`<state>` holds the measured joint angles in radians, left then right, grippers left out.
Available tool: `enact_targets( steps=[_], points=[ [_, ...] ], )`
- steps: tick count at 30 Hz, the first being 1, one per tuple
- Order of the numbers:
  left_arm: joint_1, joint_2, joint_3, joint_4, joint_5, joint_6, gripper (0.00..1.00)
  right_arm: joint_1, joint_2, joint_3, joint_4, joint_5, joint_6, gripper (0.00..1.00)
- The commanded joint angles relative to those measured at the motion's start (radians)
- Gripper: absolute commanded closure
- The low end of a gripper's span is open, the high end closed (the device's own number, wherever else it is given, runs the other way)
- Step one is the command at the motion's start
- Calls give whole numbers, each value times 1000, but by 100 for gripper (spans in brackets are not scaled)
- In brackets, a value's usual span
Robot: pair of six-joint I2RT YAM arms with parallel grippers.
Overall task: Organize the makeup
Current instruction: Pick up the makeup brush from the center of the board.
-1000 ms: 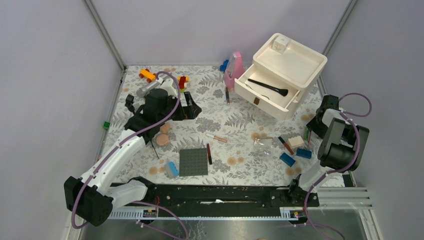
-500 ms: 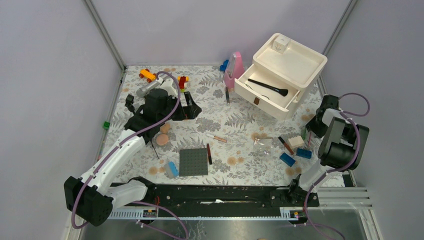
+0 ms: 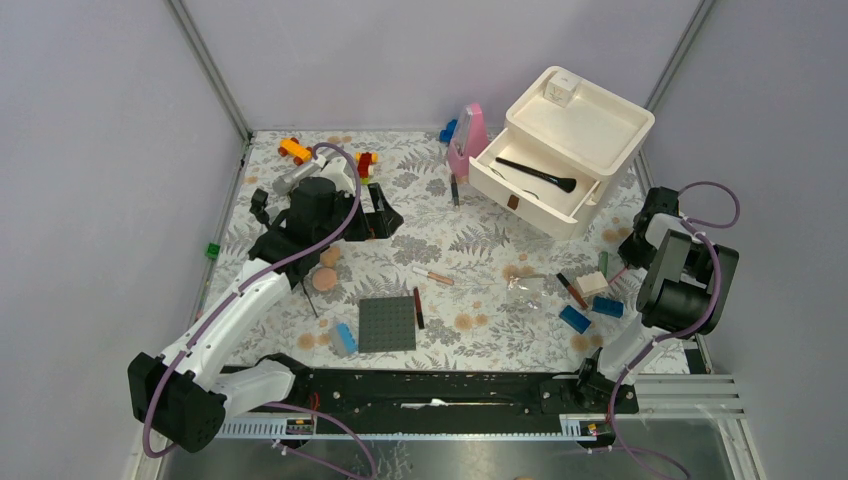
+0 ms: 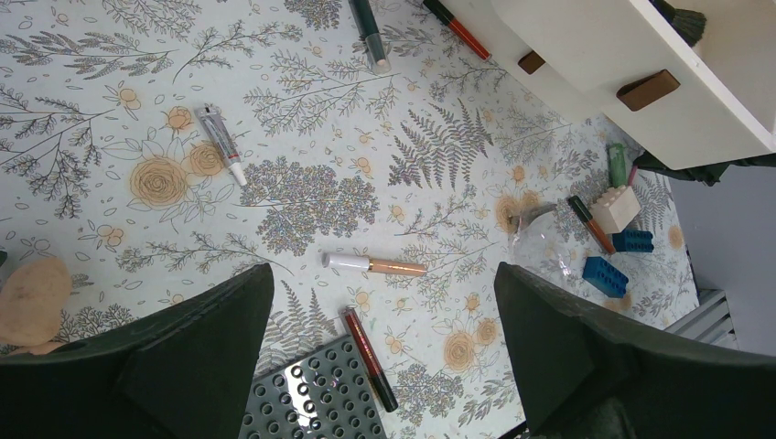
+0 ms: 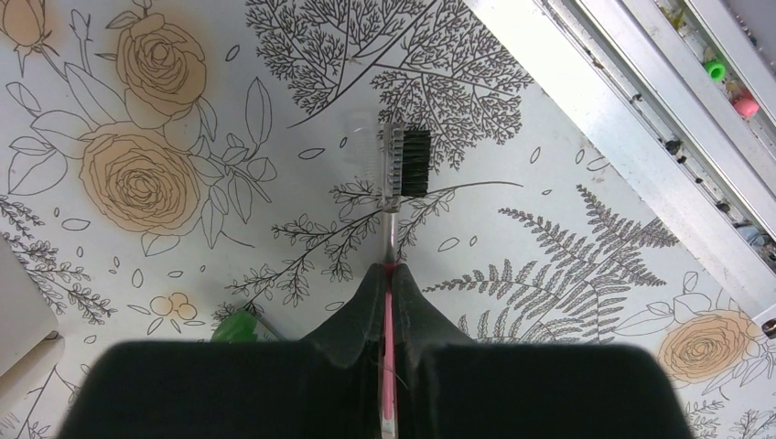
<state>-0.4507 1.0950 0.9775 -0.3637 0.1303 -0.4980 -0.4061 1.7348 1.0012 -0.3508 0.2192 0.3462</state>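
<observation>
My right gripper (image 5: 390, 271) is shut on the thin pink handle of a small brush, its black bristle head (image 5: 408, 171) sticking out ahead over the floral table. In the top view that gripper (image 3: 632, 250) sits at the right edge, near a beige toy brick (image 3: 592, 284). My left gripper (image 4: 384, 302) hangs open above a pale pink stick (image 4: 375, 265) and a red-and-black stick (image 4: 369, 358), touching neither. A black brush (image 3: 535, 175) lies in the open drawer of the white organiser (image 3: 600, 125). Two peach puffs (image 3: 324, 279) lie left of centre.
A grey studded plate (image 3: 387, 324) lies at the front centre. Blue bricks (image 3: 575, 318) and a green tube (image 3: 603, 263) are near the right arm. A pink object (image 3: 468, 140) stands beside the organiser. Toy bricks (image 3: 294, 150) sit at the back left. A metal rail (image 5: 641, 155) borders the table.
My right gripper has closed from half open onto the pink-handled brush and shifted slightly. The left arm has not moved.
</observation>
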Motion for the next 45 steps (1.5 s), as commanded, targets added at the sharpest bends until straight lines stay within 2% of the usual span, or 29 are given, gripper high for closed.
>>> enact_targets(
  steps=[1,8,21,31,34,38,45],
  points=[
    [-3,-15,16,51,-6,6,1,4,0,-22,-1,-38,7,100],
    [-5,-7,24,52,0,-2,1,9,-54,-33,28,-40,-6,100],
    [-25,11,46,51,-1,-14,1,36,-152,-65,76,69,-41,100],
    [-37,13,51,51,-8,-17,1,43,-218,-75,67,151,-48,100],
    [-42,10,55,52,-10,-19,1,44,-236,-42,17,142,-37,100],
    [-45,7,64,53,-15,-19,1,57,-326,30,-35,115,-24,100],
    [-46,-21,49,53,-19,-18,1,84,-547,138,-18,63,-76,100]
  ],
)
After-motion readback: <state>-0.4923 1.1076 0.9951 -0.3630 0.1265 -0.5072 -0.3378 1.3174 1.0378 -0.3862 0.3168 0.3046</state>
